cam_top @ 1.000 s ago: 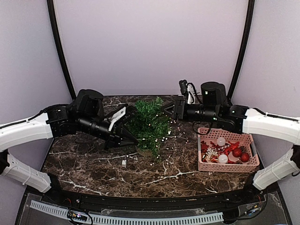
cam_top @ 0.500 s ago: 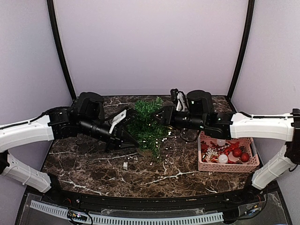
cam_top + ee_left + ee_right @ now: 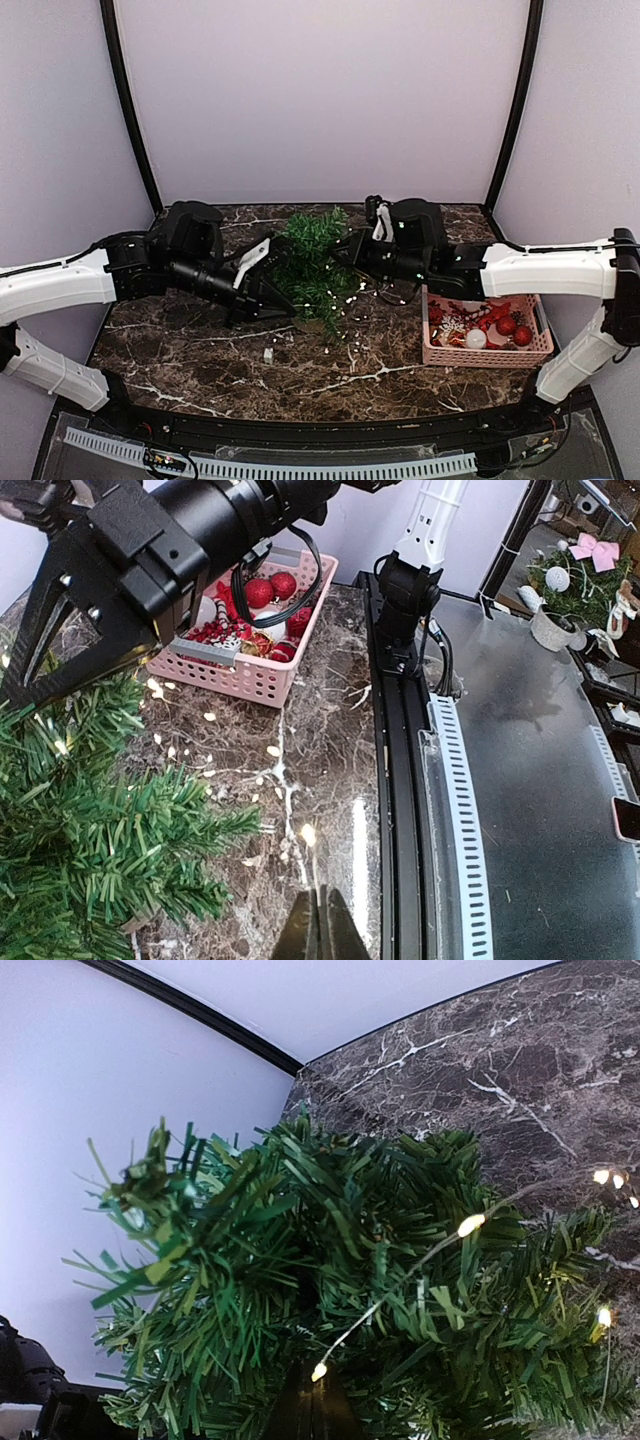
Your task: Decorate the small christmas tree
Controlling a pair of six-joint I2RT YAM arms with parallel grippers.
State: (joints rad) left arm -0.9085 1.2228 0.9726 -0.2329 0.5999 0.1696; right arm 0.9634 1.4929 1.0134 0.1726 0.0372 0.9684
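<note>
The top camera sits high behind both arm bases, looking down over the whole desk [image 3: 200, 350]. The left wrist camera, low and close, faces right along the desk, past the small christmas tree [image 3: 90, 850] toward the pink basket [image 3: 250, 680]. The right wrist camera faces left, very close against the tree's branches. All three views share the tree.

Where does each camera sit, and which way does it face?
Top external: high, near side, looking down on the table; left gripper and right gripper show.
Left wrist: beside the small christmas tree, facing the pink basket; own fingertips, right gripper show.
Right wrist: facing into the tree; own fingertips show.
All three share the tree.
</note>
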